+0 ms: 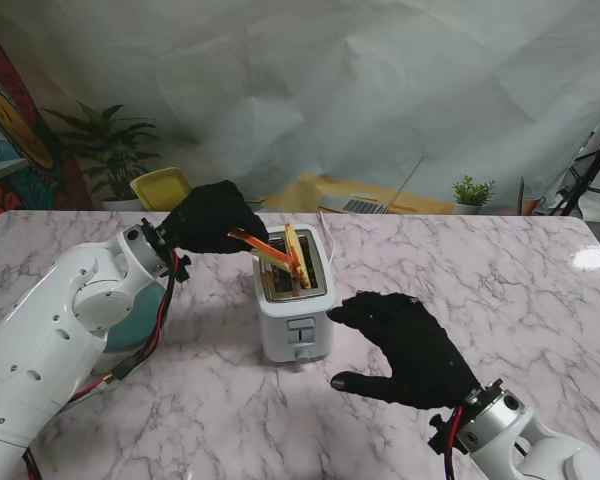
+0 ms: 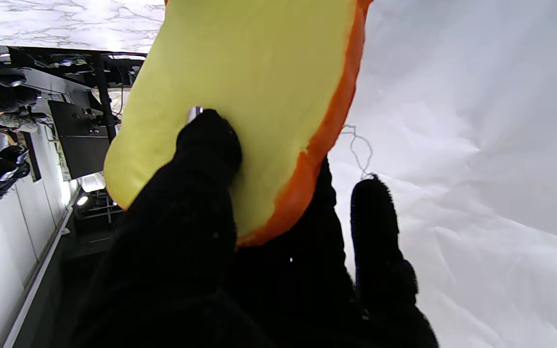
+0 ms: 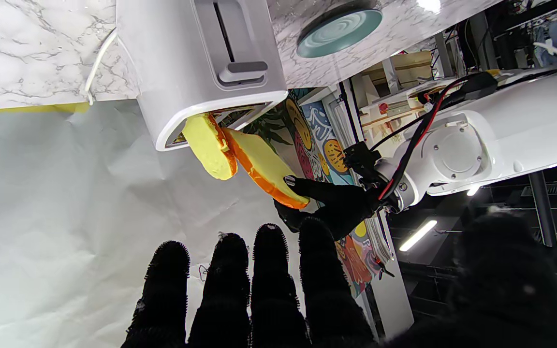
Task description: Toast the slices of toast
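A toast slice point(image 1: 263, 249) is pinched in the left hand point(image 1: 208, 216), tilted, its far end at the slots of the toaster point(image 1: 293, 305), where a second slice point(image 1: 297, 256) stands leaning. The right hand point(image 1: 410, 343) is held empty, fingers spread, just beside the toaster on the marble table point(image 1: 500, 280).

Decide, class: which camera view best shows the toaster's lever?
The right wrist view: the lever sits large and unobstructed in its slot on the toaster. The stand view shows the lever small on the toaster's near face. The left wrist view shows none of it; the held toast slice takes up its upper middle.
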Controlling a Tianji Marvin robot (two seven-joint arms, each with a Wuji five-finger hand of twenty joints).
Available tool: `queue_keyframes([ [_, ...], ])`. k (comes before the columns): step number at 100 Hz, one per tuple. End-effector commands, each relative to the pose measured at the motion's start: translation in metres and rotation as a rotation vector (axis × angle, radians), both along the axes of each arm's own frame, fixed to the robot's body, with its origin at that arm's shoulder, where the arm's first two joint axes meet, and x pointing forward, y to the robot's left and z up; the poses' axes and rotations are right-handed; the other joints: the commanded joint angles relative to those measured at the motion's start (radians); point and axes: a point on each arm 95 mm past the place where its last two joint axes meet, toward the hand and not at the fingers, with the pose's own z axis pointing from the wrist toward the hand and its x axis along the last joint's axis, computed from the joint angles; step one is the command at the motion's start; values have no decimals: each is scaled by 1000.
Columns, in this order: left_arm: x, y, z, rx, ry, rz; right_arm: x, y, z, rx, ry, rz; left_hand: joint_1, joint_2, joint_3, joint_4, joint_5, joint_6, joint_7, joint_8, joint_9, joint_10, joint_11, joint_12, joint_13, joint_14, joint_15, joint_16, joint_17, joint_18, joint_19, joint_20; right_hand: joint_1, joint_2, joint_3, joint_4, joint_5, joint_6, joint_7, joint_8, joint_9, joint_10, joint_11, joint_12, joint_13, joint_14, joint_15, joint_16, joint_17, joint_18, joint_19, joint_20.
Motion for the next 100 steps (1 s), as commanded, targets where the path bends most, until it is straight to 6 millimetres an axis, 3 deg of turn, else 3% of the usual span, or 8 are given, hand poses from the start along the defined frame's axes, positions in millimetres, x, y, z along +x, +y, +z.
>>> queue_keyframes([
  [1,-2,0,1,31,2,-10,-1,0,-3,-3,12,-2,192,39,248,64,274,-256,918,227,213,-267,332,112,4,-77,28,6,-19,24,27,-24,17,18,-25,11,17,-14,-3,-17,5,4,-11,5,15,-1,-40,-23,-1,-5,2,-12],
  [21,-10,7,-1,15,16,47,0,1,-4,-2,15,0,192,-31,274,50,264,-288,724,145,127,-219,237,64,-17,-37,17,16,-57,58,28,10,18,20,-25,11,17,-14,-4,-18,4,4,-12,5,14,-1,-40,-24,-3,-5,2,-12],
  [26,-13,9,-1,-11,30,82,0,1,-4,-2,16,0,192,-94,310,43,220,-266,683,115,90,-184,209,50,-21,-11,-9,37,-70,82,21,33,17,20,-26,11,17,-14,-3,-18,4,5,-12,5,14,-1,-40,-23,-2,-5,2,-12],
  [31,-15,12,1,-33,44,111,0,2,-4,-1,18,0,192,-117,330,42,169,-248,650,103,57,-191,181,37,-26,4,-32,50,-78,96,18,46,18,19,-26,11,17,-15,-4,-18,4,4,-12,5,14,-1,-40,-24,-2,-4,2,-12],
  [53,-29,25,10,-18,157,246,2,5,-5,1,23,7,192,-31,222,59,-36,-124,444,41,-99,-68,16,-28,-63,95,-126,60,-81,88,-13,118,20,21,-26,12,15,-14,-5,-19,3,6,-12,5,12,-1,-41,-24,-3,-2,1,-12],
  [59,-31,28,11,-12,165,274,2,5,-5,1,25,9,192,-4,168,69,-69,-93,388,26,-90,-20,-85,58,-60,126,-153,65,-57,71,-32,169,19,21,-27,11,13,-14,-5,-20,1,6,-12,5,12,-1,-41,-24,-4,-1,0,-13],
  [71,-34,32,11,-30,177,328,2,6,-5,1,28,11,192,24,116,69,-93,-56,335,6,-59,31,-200,101,-48,167,-162,53,-14,55,-34,212,19,21,-27,12,14,-14,-5,-20,1,8,-12,5,12,-1,-41,-24,-3,-1,0,-13],
  [100,-38,32,9,-153,172,477,3,9,-6,-3,35,14,192,28,73,70,-57,10,217,-75,32,129,-386,107,-18,251,-60,-38,98,112,14,248,20,21,-28,12,13,-14,-6,-21,0,7,-12,5,11,0,-41,-24,-3,-1,-1,-12],
])
